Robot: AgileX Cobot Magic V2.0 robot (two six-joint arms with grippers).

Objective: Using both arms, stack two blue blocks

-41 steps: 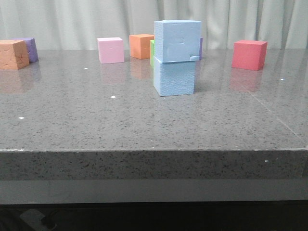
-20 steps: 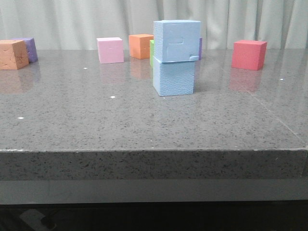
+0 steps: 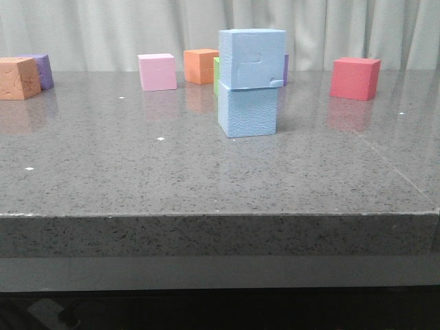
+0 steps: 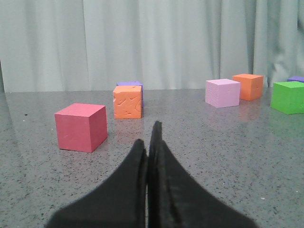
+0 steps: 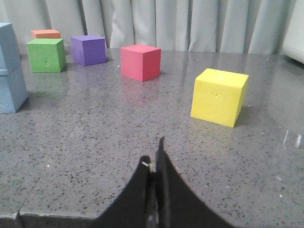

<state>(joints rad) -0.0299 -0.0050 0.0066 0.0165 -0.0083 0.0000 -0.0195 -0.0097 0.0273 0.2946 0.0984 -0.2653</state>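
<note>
Two blue blocks (image 3: 250, 82) stand stacked mid-table, job apparently done. Left gripper (image 4: 149, 142) and right gripper (image 5: 154, 164) both closed, empty, parked well clear.

Lab-style robot test bench, not home or shop. Evidence: bare speckled grey stone-look tabletop (image 3: 206, 172); plain pale curtain (image 3: 103, 31) closing off whole background; only scattered coloured foam cubes as props, e.g. pink cube (image 3: 157, 71), red cube (image 3: 355, 78), yellow cube (image 5: 219, 96).
</note>
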